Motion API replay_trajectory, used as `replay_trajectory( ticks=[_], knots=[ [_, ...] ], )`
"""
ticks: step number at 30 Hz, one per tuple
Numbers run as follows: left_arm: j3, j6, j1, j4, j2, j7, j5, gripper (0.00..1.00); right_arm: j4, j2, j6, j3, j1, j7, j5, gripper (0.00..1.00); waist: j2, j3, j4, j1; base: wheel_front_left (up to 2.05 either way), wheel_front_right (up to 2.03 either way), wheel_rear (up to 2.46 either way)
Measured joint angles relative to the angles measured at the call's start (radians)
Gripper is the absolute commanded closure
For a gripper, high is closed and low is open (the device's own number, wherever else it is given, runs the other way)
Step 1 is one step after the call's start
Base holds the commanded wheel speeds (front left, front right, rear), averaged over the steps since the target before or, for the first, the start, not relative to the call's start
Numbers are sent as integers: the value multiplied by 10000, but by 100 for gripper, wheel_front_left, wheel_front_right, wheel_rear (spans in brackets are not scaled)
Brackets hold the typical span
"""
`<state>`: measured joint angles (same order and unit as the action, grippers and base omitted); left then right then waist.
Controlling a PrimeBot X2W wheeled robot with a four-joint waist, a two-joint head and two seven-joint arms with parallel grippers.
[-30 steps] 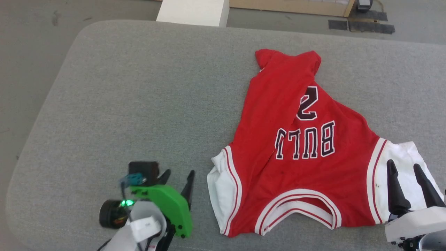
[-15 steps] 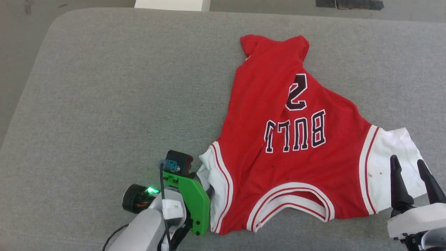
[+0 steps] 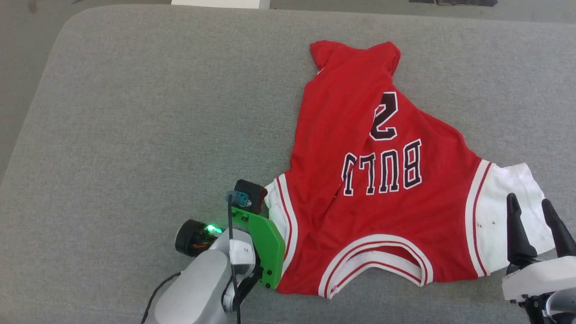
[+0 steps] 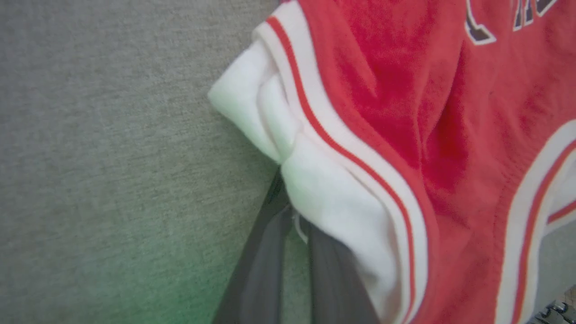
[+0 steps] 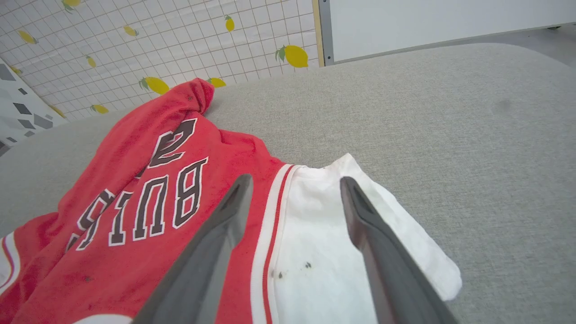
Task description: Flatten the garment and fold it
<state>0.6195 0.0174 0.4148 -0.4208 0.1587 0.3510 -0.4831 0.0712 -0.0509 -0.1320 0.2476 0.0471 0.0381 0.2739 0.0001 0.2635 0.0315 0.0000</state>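
The garment [image 3: 382,180] is a red jersey shirt lying crumpled on the grey table, print side up, collar toward me. My left gripper [image 4: 288,198] is at its bunched white left sleeve [image 4: 270,112]. The two dark fingers [image 4: 265,256] stand close together and pinch the sleeve's edge. In the head view the left gripper [image 3: 267,225] sits under its green mount against that sleeve [image 3: 272,202]. My right gripper [image 3: 528,202] stands open over the white right sleeve [image 3: 499,216]. In its own wrist view that gripper [image 5: 295,180] straddles the sleeve [image 5: 324,234] with nothing held.
The grey padded table [image 3: 157,135] stretches wide to the left of the garment, with rounded far corners. Floor [image 3: 18,67] lies beyond its left edge. A lemon-patterned tiled surface [image 5: 157,40] and a white panel [image 5: 427,22] stand past the far end.
My left gripper has moved right and forward onto the left sleeve and has gone from open to shut. The head camera has tilted a little. The right gripper has stayed open over the right sleeve.
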Motion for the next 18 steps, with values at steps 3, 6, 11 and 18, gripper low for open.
replay_trajectory(
  ticks=[3,6,11,18],
  knots=[
    [-291,-42,-72,-75,-69,-662,-261,100,-52,0,0,71,-1,0,-2,0,0,-128,61,0,0,0,0],
    [-711,211,-416,324,-71,-1214,-560,100,-98,0,0,90,1,-2,2,0,0,-278,113,0,0,0,0],
    [-1722,997,-1430,2013,401,-1929,-819,100,-178,0,0,82,35,-31,84,0,0,-549,247,0,0,0,0],
    [-2715,2337,-3538,4466,1018,-2044,-1187,100,-236,2,-2,46,153,-31,94,0,0,-812,448,0,0,0,0]
  ],
)
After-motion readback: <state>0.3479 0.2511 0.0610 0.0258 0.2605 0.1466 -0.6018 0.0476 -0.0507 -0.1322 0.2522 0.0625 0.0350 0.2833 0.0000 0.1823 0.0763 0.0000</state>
